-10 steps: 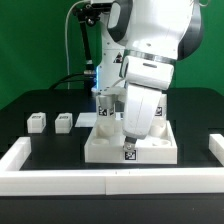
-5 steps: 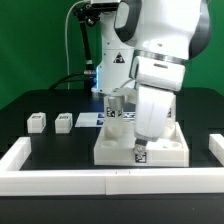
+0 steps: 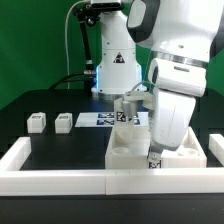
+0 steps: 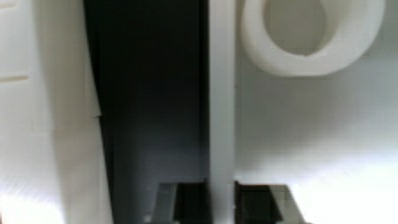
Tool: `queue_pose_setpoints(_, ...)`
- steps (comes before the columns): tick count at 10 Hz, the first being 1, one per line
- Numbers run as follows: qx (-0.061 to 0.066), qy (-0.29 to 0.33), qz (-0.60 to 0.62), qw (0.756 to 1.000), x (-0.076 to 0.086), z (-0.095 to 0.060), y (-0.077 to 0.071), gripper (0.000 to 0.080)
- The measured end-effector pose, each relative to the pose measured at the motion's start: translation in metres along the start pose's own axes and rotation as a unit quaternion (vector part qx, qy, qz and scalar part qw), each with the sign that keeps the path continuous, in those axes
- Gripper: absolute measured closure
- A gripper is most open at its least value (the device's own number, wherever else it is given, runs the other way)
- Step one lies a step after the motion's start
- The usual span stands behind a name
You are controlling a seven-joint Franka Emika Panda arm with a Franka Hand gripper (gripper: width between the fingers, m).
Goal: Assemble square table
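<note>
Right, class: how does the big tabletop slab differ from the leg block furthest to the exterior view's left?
The tabletop slab is wide and flat; the leg block is small and chunky. The slab lies under the arm beside the rim wall; the leg block stands untouched, away from the arm. Both are white.

A white rim wall (image 3: 60, 181) ran along the front of the black table (image 3: 70, 150), turning back at both ends. The marker board (image 3: 90, 119) lay flat farther back, before a green backdrop (image 3: 35, 50).
</note>
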State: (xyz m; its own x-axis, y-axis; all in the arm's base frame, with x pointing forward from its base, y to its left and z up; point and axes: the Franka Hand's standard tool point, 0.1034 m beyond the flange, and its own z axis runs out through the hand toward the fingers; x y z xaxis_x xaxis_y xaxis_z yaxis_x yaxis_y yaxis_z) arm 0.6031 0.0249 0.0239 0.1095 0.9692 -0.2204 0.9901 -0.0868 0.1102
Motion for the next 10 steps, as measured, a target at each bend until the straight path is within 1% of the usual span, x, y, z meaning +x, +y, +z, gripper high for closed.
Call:
queue_pose_setpoints(2,0.000,0.000,-0.001,1.000,0.000,0.000,0.000,0.0736)
queue_pose_setpoints(3,-0.003,0.000,-0.032,0.999,0.001,0.000,0.003,0.0736)
queue_pose_setpoints(5,-0.014,-0.006,-0.050,0.999,0.013,-0.002,0.011,0.0736)
queue_pose_setpoints(6,-0.015,-0.006,-0.038,0.999,0.015,-0.002,0.011,0.0736)
queue_pose_setpoints(8,-0.014,-0.006,-0.036,0.999,0.013,-0.002,0.012,0.0736)
queue_pose_setpoints(10,-0.014,-0.006,-0.030,0.999,0.014,-0.002,0.012,0.0736)
